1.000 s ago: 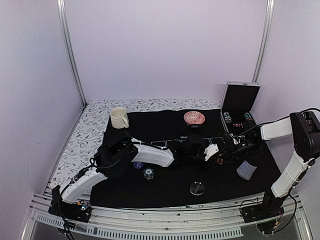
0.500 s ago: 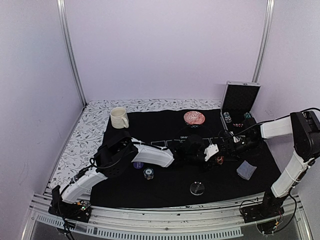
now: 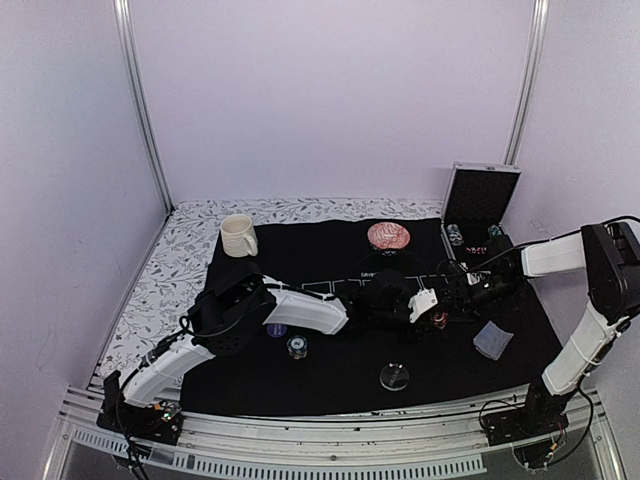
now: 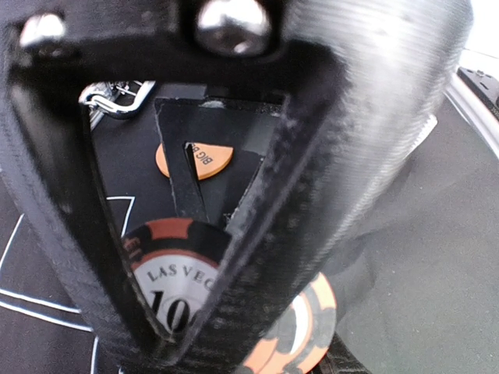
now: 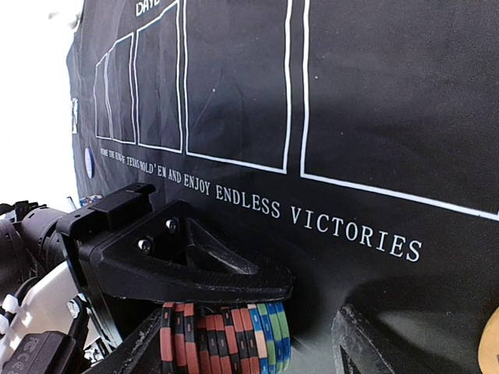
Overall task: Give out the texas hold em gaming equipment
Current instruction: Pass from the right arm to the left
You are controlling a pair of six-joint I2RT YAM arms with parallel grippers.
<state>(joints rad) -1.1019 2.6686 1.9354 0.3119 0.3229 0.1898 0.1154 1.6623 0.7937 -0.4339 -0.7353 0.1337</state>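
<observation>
- Grip: left gripper (image 3: 430, 310) is pinched nearly shut on the chip stack (image 5: 226, 339), right of centre on the black mat (image 3: 330, 375).
- Right gripper (image 3: 460, 301) stands open just beside that stack, holding nothing.
- Likely step: chips going to the left arm; next, the right backs clear before any lift.

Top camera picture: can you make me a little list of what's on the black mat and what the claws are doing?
Left claw: shut on a chip stack
Right claw: open, right by that stack
Mug: back left
Red bowl: back middle
Clear disc: front middle
Cards: front right
</observation>
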